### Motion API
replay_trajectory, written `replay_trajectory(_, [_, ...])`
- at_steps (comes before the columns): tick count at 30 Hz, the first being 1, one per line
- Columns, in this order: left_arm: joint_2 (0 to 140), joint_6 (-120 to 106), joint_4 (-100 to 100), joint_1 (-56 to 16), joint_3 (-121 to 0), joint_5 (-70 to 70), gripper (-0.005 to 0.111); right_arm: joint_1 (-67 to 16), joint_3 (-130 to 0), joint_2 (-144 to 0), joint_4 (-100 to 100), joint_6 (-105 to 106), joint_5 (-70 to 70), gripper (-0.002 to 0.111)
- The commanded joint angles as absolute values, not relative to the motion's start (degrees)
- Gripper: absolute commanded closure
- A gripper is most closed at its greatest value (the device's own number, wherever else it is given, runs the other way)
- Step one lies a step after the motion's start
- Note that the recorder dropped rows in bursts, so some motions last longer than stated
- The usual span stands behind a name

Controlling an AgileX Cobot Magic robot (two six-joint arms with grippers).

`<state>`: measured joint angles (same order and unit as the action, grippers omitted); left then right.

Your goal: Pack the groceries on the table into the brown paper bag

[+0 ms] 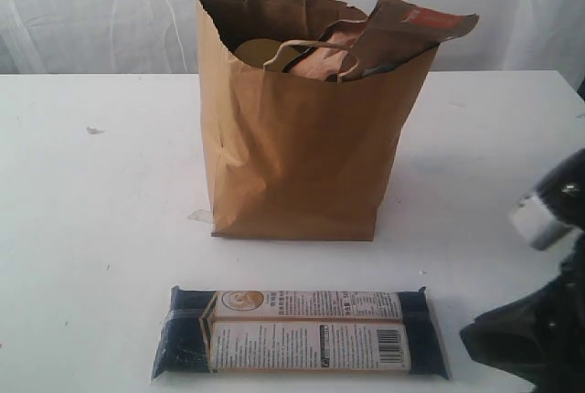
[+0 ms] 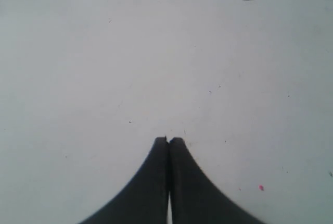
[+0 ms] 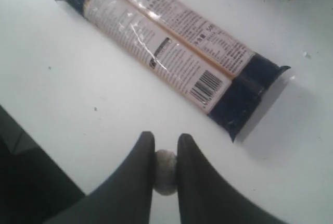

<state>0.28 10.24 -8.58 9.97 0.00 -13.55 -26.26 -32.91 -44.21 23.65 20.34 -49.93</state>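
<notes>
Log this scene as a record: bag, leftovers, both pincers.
bag: brown paper bag upright on the table, open at top
in bag: brown pouch with orange label sticking out the top
on table: long dark-blue packet, lying flat in front of bag
left pincer: shut, empty, over bare table
right pincer: near the packet, narrow gap, small pale round thing in it, grip unclear

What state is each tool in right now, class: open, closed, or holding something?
Left tool: closed, holding nothing.
Right tool: closed on a small pale round object; what it is cannot be told.
</notes>
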Motion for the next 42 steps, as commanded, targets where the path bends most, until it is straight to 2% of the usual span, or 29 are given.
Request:
replay_trajectory(1, [0.0, 10.24, -8.61, 9.55, 0.0, -13.29, 0.107, -26.29, -33.56, -36.16, 26.67, 12.0, -50.74, 0.108])
replay_trajectory(8, [0.0, 10.24, -8.61, 9.55, 0.0, -13.29, 0.107, -26.29, -46.15, -41.81, 26.26, 8.29, -57.77, 0.108])
replay_trajectory(14, [0.0, 10.24, -8.61, 9.55, 0.0, -13.29, 0.107, -26.29, -63.18, -55.19, 25.06, 8.64, -60.35, 0.108])
replay_trajectory(19, [0.0, 10.24, -8.61, 9.55, 0.0, -13.29, 0.107, -26.29, -85.76, -71.95, 20.86, 8.32, -59.36, 0.108])
replay_trajectory(22, [0.0, 10.24, -8.61, 9.55, 0.0, -13.29, 0.107, -26.29, -92.54, -79.23, 23.21, 9.42, -58.54, 0.108])
replay_trajectory(29, [0.0, 10.24, -8.61, 9.55, 0.0, -13.29, 0.107, -26.29, -95.17, -90.71, 23.74, 15.35, -45.16, 0.108])
replay_trajectory(36, [0.0, 10.24, -8.61, 9.55, 0.0, -13.29, 0.107, -26.29, -95.17, -94.47, 23.74, 15.35, -43.56, 0.108])
replay_trajectory(39, [0.0, 10.24, -8.61, 9.55, 0.0, -13.29, 0.107, -26.29, -95.17, -94.54, 23.74, 15.35, -43.67, 0.101])
replay_trajectory(42, [0.0, 10.24, -8.61, 9.55, 0.0, -13.29, 0.107, -26.29, -95.17, -94.54, 23.74, 15.35, -44.34, 0.088])
